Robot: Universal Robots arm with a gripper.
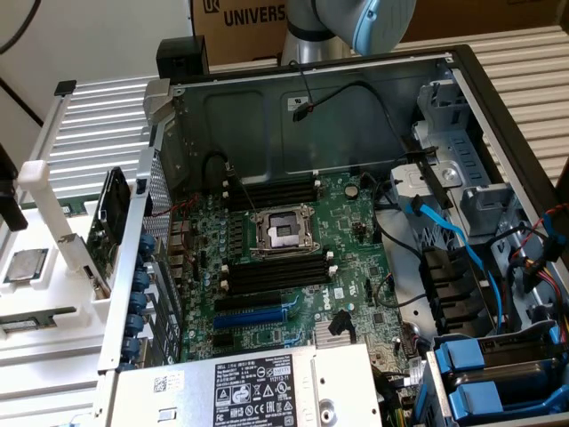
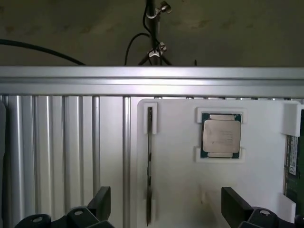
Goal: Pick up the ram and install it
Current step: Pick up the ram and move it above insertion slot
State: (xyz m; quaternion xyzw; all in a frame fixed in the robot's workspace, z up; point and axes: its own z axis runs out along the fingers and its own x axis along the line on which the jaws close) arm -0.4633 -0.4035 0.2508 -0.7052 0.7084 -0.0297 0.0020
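Gripper's (image 2: 166, 194) hovering wide open over the tray (image 2: 259, 187), probably needing squaring up along the ram (image 2: 292, 161) at its edge.

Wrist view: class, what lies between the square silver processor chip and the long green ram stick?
In the wrist view, a bare stretch of the white plastic tray lies between the square silver processor chip and the long green ram stick.
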